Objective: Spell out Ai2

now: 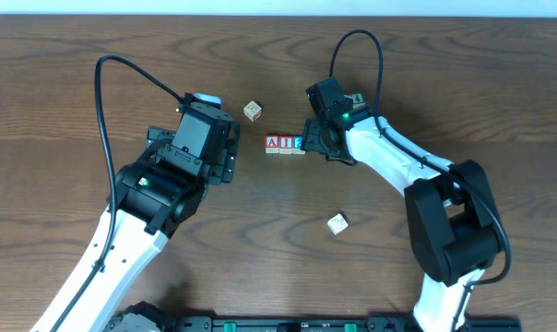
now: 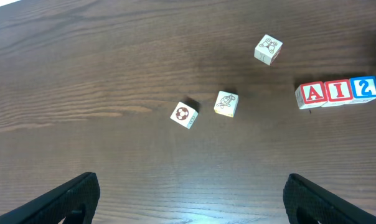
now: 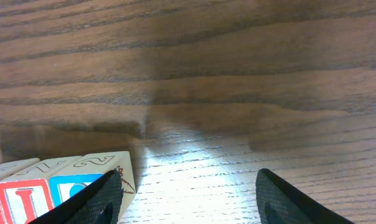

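Our right tool, spread and empty, sits at the end of the block row, just beside the 2 block. Our left tool, also spread, is well apart.

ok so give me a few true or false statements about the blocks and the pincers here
1. The A block, I block and 2 block stand side by side in one row. True.
2. The left pincer grips a block. False: it is open and empty.
3. The 2 is blue, the A and I red. True.
4. Every block is in the row. False: five loose blocks lie apart from it.
5. The right pincer is shut. False: it is open.
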You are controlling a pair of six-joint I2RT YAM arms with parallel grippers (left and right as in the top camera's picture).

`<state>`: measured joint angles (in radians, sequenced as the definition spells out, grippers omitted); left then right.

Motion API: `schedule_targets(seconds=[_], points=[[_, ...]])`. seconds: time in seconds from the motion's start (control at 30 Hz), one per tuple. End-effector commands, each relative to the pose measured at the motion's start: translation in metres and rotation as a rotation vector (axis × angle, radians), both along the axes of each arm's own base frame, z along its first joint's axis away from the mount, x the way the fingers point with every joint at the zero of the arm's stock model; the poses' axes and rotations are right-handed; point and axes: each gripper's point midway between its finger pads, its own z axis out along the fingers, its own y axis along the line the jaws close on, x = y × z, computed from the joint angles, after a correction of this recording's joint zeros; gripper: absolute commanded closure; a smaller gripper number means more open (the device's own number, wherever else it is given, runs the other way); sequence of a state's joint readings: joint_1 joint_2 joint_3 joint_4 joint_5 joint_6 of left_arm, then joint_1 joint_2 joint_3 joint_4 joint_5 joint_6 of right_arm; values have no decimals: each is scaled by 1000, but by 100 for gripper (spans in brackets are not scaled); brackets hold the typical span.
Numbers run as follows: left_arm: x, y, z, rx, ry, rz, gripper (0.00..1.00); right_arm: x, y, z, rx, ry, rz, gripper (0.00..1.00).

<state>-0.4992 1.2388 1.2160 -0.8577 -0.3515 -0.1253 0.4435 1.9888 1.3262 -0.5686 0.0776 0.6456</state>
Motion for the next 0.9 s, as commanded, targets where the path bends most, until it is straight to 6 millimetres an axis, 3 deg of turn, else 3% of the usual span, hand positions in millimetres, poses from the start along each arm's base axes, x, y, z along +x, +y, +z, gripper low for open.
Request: schedule_targets(seconds=[0.0,0.33,0.5,0.57,0.7,0.87], points=[[0,5,0,26,-3,5,5,-4,3,-6,-5,11,8,32],[0,5,0,26,-3,5,5,-2,0,-6,-6,10,2,28],[0,5,0,26,-3,5,5,9,-28,3,-68,-25,-36,27],[0,5,0,26,-3,5,5,13,-44,19,-92,-53,-47,20],[0,5,0,26,-3,5,5,22,-71,73,-80,-159,-71,1],[0,5,0,26,-3,5,4,11,-97,134,-58,-352,-66,1]])
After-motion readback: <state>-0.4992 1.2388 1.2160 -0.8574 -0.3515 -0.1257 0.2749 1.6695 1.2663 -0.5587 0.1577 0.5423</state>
